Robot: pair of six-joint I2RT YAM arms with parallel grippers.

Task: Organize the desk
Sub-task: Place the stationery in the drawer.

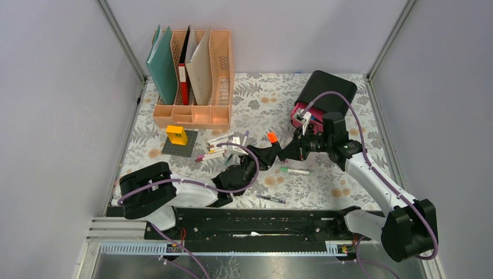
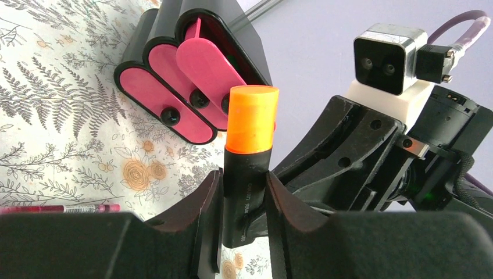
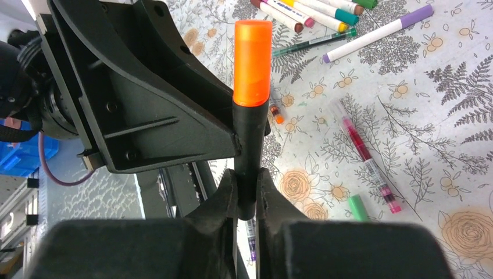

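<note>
A black marker with an orange cap (image 1: pixel 271 138) is held upright above the middle of the desk (image 1: pixel 325 174), a white cloth with fern and flower print. My left gripper (image 2: pixel 244 192) is shut on its black barrel (image 2: pixel 247 174) just below the cap. My right gripper (image 3: pixel 248 186) is shut on the barrel's thin lower end (image 3: pixel 251 145), coming from the opposite side. In the top view the left gripper (image 1: pixel 268 156) and right gripper (image 1: pixel 289 149) meet tip to tip under the orange cap.
A peach file rack (image 1: pixel 195 75) with folders stands at the back left, and a black-and-pink drawer box (image 1: pixel 322 96) at the back right. A yellow block (image 1: pixel 177 135) rests on a grey plate. Several markers (image 1: pixel 218 148) lie heaped; a green-capped pen (image 1: pixel 295 171) and a dark pen (image 1: pixel 271 199) lie nearer.
</note>
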